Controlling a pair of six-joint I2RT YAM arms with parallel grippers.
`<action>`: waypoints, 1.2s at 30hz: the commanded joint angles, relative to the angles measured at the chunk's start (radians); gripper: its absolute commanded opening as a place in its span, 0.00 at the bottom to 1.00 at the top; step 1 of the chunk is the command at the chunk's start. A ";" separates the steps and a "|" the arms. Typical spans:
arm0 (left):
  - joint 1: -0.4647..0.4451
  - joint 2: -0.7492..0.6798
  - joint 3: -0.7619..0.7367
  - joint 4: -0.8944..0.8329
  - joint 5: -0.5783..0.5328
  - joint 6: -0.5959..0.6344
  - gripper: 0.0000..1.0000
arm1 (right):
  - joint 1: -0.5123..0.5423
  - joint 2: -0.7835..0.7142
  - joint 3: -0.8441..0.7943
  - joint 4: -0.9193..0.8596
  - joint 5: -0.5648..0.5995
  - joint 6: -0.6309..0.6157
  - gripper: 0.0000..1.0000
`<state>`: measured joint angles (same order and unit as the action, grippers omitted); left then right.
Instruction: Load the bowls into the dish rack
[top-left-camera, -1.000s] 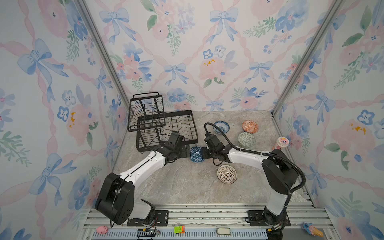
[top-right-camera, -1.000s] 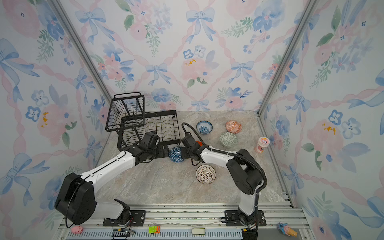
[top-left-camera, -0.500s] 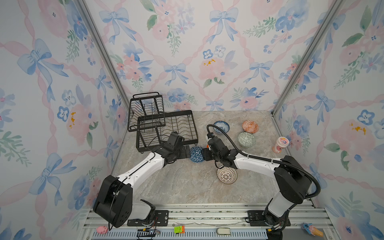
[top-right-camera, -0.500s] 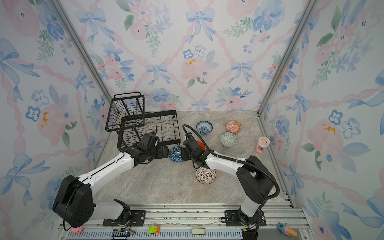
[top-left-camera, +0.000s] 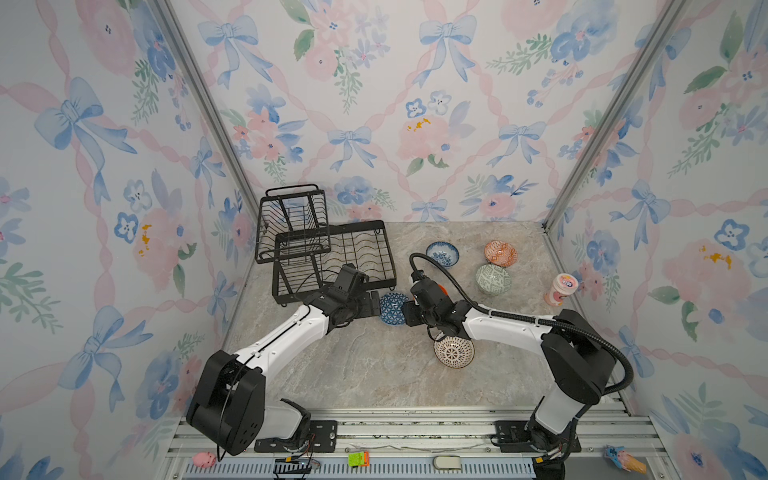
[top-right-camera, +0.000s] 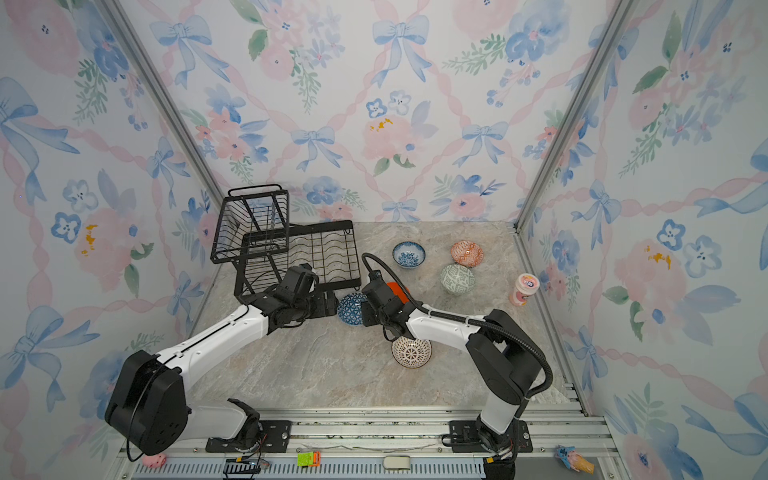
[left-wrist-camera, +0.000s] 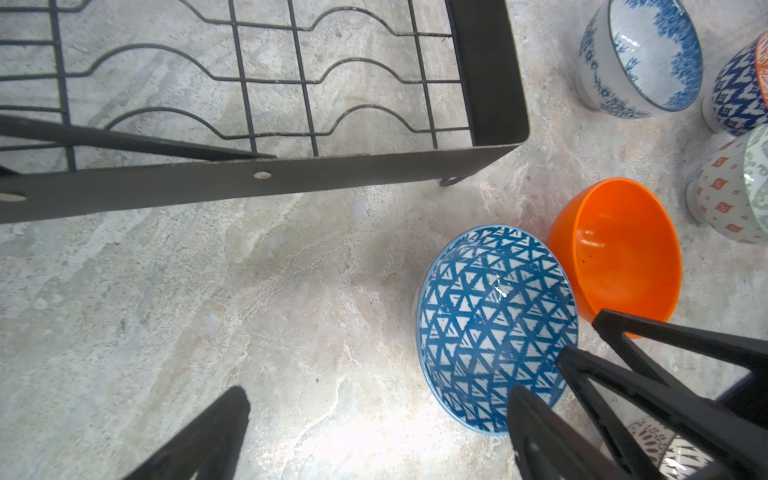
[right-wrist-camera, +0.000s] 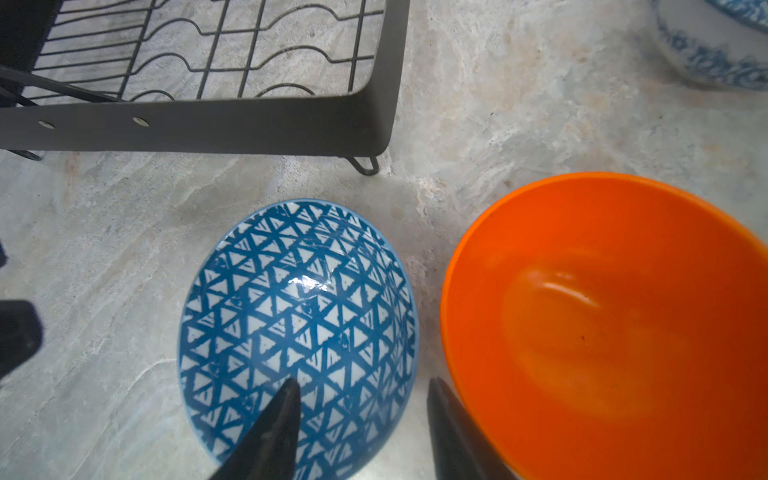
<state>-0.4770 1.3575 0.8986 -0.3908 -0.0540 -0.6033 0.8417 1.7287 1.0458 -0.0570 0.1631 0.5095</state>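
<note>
**Status: zero of six bowls loaded; first pick in hand.**
Nearest me, the white radial bowl (top-left-camera: 454, 351) stands untouched. Mid-scene, my right gripper (right-wrist-camera: 362, 386) straddles the right rim of the blue geometric bowl (top-left-camera: 392, 308), jaws partly apart and not clamped. My left gripper (left-wrist-camera: 374, 436) stands wide and empty at its left. The orange bowl (right-wrist-camera: 602, 324) sits just beside it. Farther right are the pale green bowl (top-left-camera: 493, 279), floral bowl (top-left-camera: 442, 253) and orange-white bowl (top-left-camera: 500, 252). Far left, the dish rack (left-wrist-camera: 332, 170) holds nothing.

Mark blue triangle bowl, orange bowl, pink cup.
blue triangle bowl (right-wrist-camera: 297, 324): right wrist view, inside bottom.
orange bowl (left-wrist-camera: 619, 253): left wrist view, inner wall.
pink cup (top-left-camera: 557, 294): in a top view, side wall.
</note>
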 joint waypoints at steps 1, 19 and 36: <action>0.005 -0.019 -0.012 0.005 0.011 -0.005 0.98 | 0.007 0.023 0.031 -0.047 -0.007 0.029 0.51; 0.009 -0.017 -0.023 0.013 0.030 -0.003 0.98 | -0.033 0.110 0.094 -0.102 -0.062 0.073 0.42; 0.006 -0.020 -0.001 0.037 0.071 -0.025 0.98 | -0.036 0.150 0.162 -0.125 0.014 0.047 0.16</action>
<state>-0.4770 1.3556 0.8806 -0.3637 0.0017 -0.6117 0.7959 1.8668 1.1648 -0.1493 0.1162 0.5770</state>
